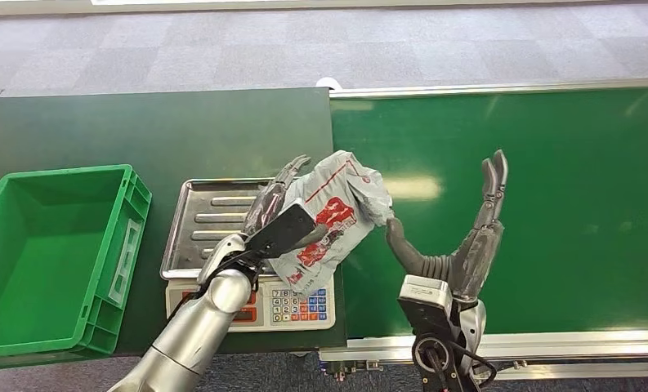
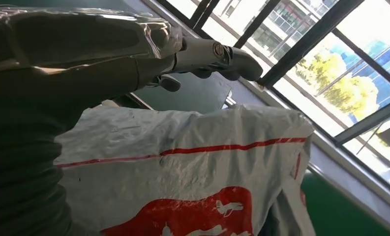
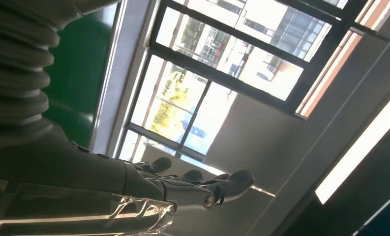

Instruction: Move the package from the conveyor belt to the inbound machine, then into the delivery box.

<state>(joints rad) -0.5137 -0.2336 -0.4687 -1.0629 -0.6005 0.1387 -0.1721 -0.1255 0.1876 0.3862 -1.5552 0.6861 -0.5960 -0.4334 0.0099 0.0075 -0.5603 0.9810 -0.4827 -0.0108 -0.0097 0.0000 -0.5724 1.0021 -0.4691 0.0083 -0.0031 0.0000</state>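
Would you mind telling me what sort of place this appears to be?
Probably a parcel-sorting or logistics station, perhaps a mock-up: a green conveyor belt, a weighing scale with a keypad, a green crate, and a grey mailer package.

Crumpled grey-and-red package [image 1: 332, 216], apparently lifted, tilts over the scale's [image 1: 259, 306] tray edge.

One package [image 1: 330, 216], one scale [image 1: 222, 245], one green crate [image 1: 55, 253], seemingly two hands.
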